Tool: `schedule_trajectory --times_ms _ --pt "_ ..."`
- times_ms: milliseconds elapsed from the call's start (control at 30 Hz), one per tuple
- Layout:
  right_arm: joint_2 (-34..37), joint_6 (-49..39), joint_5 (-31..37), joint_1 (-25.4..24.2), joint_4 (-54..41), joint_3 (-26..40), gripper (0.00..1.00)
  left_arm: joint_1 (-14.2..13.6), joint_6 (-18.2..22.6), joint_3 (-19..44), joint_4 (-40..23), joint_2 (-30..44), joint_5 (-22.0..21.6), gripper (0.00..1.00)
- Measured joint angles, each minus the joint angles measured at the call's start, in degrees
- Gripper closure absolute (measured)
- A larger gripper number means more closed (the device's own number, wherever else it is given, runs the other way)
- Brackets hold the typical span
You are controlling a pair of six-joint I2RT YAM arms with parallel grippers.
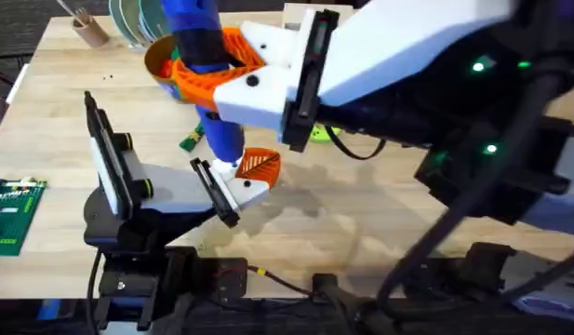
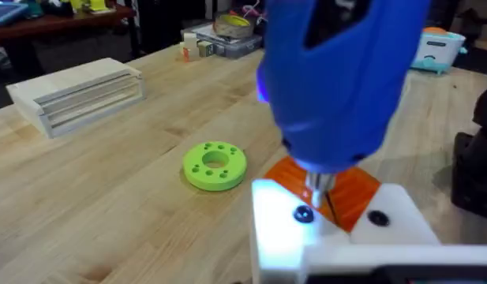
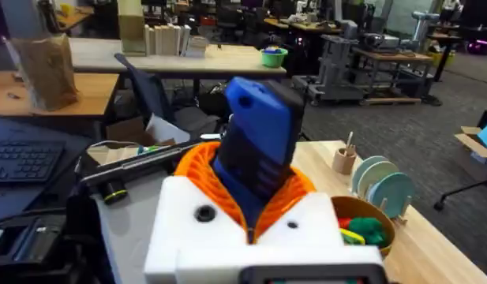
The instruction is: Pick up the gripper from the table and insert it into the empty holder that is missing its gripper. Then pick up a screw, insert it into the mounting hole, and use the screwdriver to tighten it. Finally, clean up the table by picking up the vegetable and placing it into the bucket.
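My right gripper (image 1: 210, 70), white with orange ribbed pads, is shut on the blue screwdriver (image 1: 221, 130), which stands nearly upright. The screwdriver's metal tip (image 2: 316, 188) rests beside a dark screw (image 2: 304, 214) in the white holder (image 2: 338, 237). The orange gripper (image 1: 260, 164) sits in that holder (image 1: 247, 189). My left gripper (image 1: 205, 191) lies low on the table right at the holder. The dark-green vegetable (image 1: 192, 140) lies on the table left of the screwdriver. The bucket (image 1: 159, 58) stands behind the screwdriver, partly hidden.
A bright-green disc (image 2: 215, 166) lies on the wood beyond the holder. A green circuit board (image 1: 12, 209) lies at the left edge. A tan cup (image 1: 86, 28) and a plate rack (image 1: 138, 19) stand at the back left. A wooden block (image 2: 77, 91) sits farther off.
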Motion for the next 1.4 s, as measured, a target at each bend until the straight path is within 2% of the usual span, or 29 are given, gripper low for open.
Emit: schedule_trajectory --times_ms 167,900,1400 --pt "1.91 0.00 0.04 0.00 1.40 0.00 0.973 0.00 -0.03 0.00 -0.02 0.00 0.00 0.993" --pt "0.03 -1.29 0.00 0.11 2.16 0.00 0.973 0.00 -0.01 0.00 0.00 0.00 0.00 0.993" --pt "1.55 -1.32 0.00 0.11 0.77 0.00 0.973 0.00 -0.02 0.00 -0.02 0.00 -0.01 0.993"
